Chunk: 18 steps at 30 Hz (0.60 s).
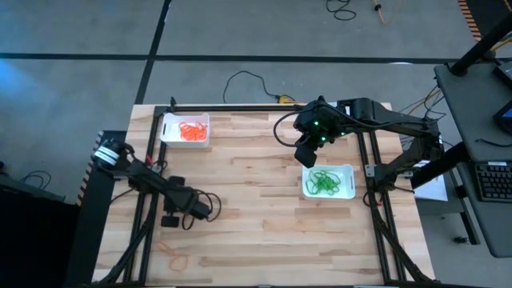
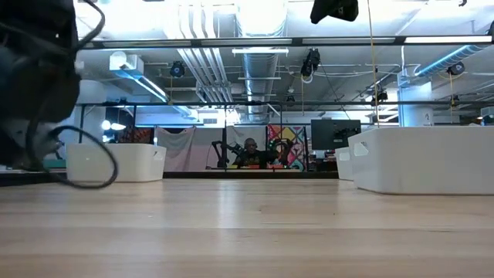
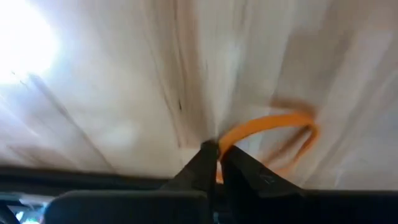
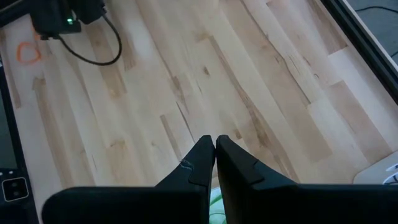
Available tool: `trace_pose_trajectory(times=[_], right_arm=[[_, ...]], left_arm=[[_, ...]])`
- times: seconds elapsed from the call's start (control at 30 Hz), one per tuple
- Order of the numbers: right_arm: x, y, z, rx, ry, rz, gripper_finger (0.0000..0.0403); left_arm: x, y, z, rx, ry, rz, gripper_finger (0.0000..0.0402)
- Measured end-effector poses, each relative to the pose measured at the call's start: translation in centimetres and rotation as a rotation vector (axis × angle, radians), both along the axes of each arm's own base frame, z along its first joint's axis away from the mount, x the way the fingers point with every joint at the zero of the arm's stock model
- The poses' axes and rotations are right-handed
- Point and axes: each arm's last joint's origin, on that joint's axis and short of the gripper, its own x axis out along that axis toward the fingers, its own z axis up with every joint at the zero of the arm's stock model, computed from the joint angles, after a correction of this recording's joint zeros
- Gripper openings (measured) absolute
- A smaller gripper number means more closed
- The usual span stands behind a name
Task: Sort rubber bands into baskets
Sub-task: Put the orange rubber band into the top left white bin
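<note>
High view: left gripper (image 1: 169,222) low at the table's eight o'clock; orange rubber bands (image 1: 178,257) lie just beyond it toward six. Orange-filled basket (image 1: 186,130) at eleven, green-filled basket (image 1: 327,182) at three. Right gripper (image 1: 306,159) hovers over the green basket's inner edge.

Left wrist view: fingers pinched together on an orange band (image 3: 273,127), its loop stretched away from the fingertips.

Right wrist view: fingers (image 4: 202,163) closed, holding nothing.

Wooden table (image 1: 256,200); keyboard (image 1: 494,180) on grey desk (image 1: 472,112); black cable (image 1: 244,78) on floor.
</note>
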Motion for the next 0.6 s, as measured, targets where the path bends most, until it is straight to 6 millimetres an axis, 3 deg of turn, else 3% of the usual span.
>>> trace_pose_trajectory(times=[0.2, 0.37, 0.6], right_arm=[[0.0, 0.0, 0.0, 0.000, 0.000, 0.000, 0.0013], [0.0, 0.0, 0.0, 0.000, 0.000, 0.000, 0.0013], [0.0, 0.0, 0.0, 0.000, 0.000, 0.000, 0.0013]], left_arm=[[0.8, -0.3, 1.8, -0.069, -0.182, -0.021, 0.0002], [0.7, 0.6, 4.5, -0.130, -0.322, 0.013, 0.0000], [2.2, 4.9, 10.3, -0.085, -0.623, 0.174, 0.0000]])
